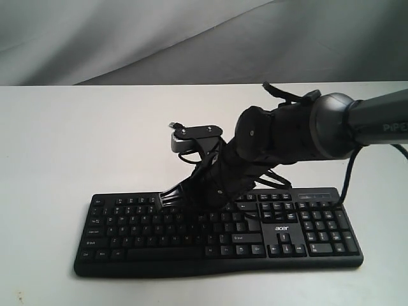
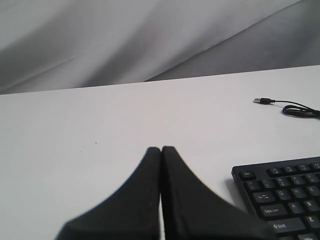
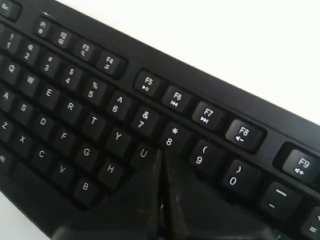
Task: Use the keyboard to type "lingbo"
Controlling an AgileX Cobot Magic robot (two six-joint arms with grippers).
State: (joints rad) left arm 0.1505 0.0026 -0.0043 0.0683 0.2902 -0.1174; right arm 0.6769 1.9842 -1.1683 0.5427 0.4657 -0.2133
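The black keyboard [image 1: 282,227] lies flat near the table's front edge, with its number pad and white "acer" logo on the right. My right gripper [image 1: 182,205] reaches across it from the right and is shut. In the right wrist view its joined tips [image 3: 161,152] rest on or just over the key between U [image 3: 144,153] and 9 [image 3: 199,159], below the 8; contact cannot be told. My left gripper [image 2: 161,148] is shut on nothing over bare table, left of the keyboard's Esc corner [image 2: 246,176]. It does not show in the exterior view.
The keyboard's thin black USB cable [image 2: 295,107] lies loose on the white table [image 1: 76,140] behind the keyboard, its plug [image 2: 260,100] free. A grey cloth backdrop [image 1: 191,38] closes off the far side. The right arm [image 1: 299,131] hides the keyboard's middle keys.
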